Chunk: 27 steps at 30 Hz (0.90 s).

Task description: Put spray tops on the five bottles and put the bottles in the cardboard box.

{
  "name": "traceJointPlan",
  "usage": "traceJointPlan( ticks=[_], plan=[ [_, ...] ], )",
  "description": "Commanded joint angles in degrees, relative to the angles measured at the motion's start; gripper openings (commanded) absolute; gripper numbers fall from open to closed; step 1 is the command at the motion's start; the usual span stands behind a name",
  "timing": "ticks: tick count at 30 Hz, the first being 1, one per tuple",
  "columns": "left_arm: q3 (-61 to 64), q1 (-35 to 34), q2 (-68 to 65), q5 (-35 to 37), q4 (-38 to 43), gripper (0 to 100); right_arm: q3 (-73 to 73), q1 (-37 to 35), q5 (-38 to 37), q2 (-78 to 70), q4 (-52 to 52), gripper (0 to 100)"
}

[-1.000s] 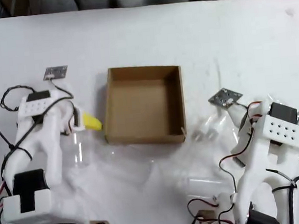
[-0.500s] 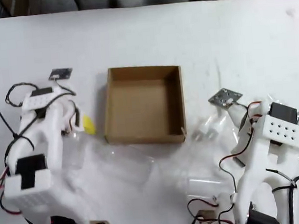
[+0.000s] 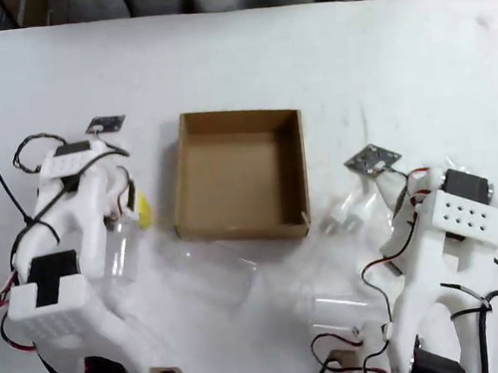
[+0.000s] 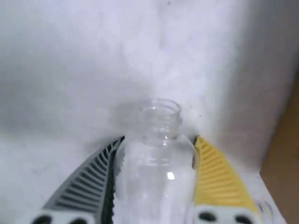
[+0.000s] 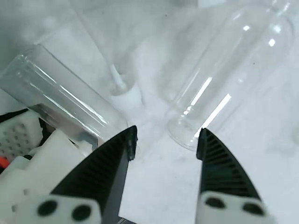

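Left gripper [image 4: 159,140] is clamping an uncapped clear bottle [image 4: 156,163] (threaded neck bare) near the cardboard box [image 3: 239,172] | right gripper [image 5: 166,140] is hanging spread above a lying bottle [image 5: 224,70] and spray top [image 5: 124,91].

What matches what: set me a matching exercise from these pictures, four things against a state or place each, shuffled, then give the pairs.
1 left hand
2 right hand
3 cardboard box
4 spray top

a open, holding nothing
b white, lying on the table
c shut on an uncapped bottle
d brown, open at the top

Pairs: 1-c, 2-a, 3-d, 4-b.
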<state>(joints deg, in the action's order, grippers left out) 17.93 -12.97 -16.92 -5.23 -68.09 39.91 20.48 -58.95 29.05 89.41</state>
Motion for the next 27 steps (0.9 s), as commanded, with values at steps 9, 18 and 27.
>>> traceJointPlan(
  ticks=[9,18,27],
  plan=[
    [-6.2,0.7,0.7,20.8,5.4,2,-11.5,-12.4,32.4,1.0,-6.1,17.6],
    [-2.3,-2.4,6.6,20.8,7.2,2,-13.6,-20.6,54.5,-1.2,-16.2,7.1],
    [13.9,-1.0,19.6,20.9,19.2,2,-13.7,-21.5,67.0,-15.4,-24.6,10.7]
  ],
)
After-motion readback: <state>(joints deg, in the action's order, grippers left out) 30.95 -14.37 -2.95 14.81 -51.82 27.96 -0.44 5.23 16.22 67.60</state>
